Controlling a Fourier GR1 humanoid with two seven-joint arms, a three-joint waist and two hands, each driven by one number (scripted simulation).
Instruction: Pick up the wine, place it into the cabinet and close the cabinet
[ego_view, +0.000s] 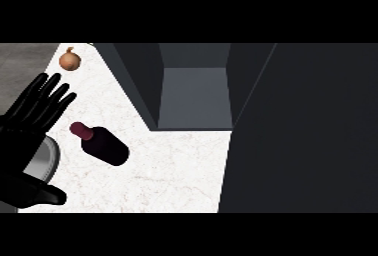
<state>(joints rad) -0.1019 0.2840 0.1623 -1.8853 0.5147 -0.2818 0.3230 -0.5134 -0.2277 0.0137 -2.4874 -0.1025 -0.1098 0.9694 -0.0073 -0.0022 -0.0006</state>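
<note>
A dark wine bottle (102, 143) with a red neck stands upright on the white marbled counter (170, 170). My left hand (35, 107) shows at the left edge, open with straight fingers pointing up, just left of the bottle and not touching it. The dark cabinet (140, 75) stands open at the top middle, and its grey inside (196, 97) holds nothing that I can see. A wide dark panel (306, 130), apparently the cabinet's open door, fills the right side. My right hand is out of sight.
A brown onion (69, 60) lies on the counter at the top left, above my left hand. The counter's left edge runs beside the hand, with grey floor (22, 60) beyond it.
</note>
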